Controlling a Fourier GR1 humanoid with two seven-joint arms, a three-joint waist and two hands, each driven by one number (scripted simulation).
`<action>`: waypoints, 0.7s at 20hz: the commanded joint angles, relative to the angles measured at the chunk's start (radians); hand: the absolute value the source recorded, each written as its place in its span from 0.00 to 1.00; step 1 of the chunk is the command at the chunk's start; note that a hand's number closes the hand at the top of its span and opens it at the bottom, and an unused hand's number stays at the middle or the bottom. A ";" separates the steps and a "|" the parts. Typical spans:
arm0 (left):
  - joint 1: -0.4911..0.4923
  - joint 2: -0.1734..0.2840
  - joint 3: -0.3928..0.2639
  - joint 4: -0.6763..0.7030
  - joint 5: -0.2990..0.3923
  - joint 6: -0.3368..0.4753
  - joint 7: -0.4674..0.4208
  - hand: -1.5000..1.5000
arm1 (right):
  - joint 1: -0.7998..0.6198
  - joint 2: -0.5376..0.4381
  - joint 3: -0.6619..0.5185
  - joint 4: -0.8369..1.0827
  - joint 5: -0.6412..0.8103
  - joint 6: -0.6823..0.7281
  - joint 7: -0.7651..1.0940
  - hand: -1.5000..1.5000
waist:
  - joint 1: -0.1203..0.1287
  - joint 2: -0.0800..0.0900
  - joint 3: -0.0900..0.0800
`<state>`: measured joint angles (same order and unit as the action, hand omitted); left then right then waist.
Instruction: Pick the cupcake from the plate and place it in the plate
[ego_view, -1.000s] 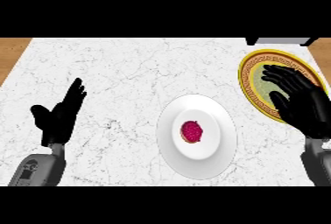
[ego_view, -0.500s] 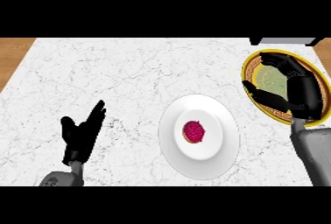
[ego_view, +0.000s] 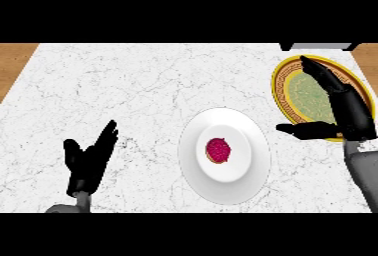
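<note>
A cupcake (ego_view: 218, 150) with a dark pink top sits in the middle of a white plate (ego_view: 247, 176) at the counter's centre. A second plate (ego_view: 285, 83), yellow-rimmed with a green centre, lies at the far right. My right hand (ego_view: 345, 110) is open over the yellow plate's near right side, fingers straight and pointing away, thumb stretched left toward the white plate. It holds nothing and stays apart from the cupcake. My left hand (ego_view: 87, 164) is open at the lower left, fingers up, resting.
The white marble counter (ego_view: 133, 90) stretches across the view, with a wooden strip (ego_view: 15, 60) at the far left edge. A dark object (ego_view: 317, 46) sits at the back right edge behind the yellow plate.
My right hand has turned and opened out, its thumb now reaching left off the yellow plate. My left hand drew down and to the right. The cupcake stayed put.
</note>
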<state>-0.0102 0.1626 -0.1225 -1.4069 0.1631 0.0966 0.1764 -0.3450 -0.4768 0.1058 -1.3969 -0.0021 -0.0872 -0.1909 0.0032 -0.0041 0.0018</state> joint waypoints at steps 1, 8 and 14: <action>-0.009 -0.007 0.003 0.023 0.003 0.005 0.026 0.50 | -0.048 -0.133 0.098 -0.042 0.073 0.149 0.159 0.00 | -0.003 0.001 -0.005; 0.030 -0.010 -0.001 -0.005 0.004 -0.012 0.017 0.50 | -0.062 -0.101 0.253 -0.248 0.197 0.203 0.475 0.00 | -0.004 0.001 -0.003; 0.147 -0.038 -0.052 -0.129 -0.033 0.008 0.011 0.50 | -0.090 -0.017 0.312 -0.301 0.281 0.257 0.654 0.00 | 0.006 0.001 -0.002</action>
<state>0.0319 0.1579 -0.1229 -1.4623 0.1623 0.0858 0.2119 -0.4218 -0.5391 0.3729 -1.6503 0.2291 0.1428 0.3469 0.0028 -0.0040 0.0003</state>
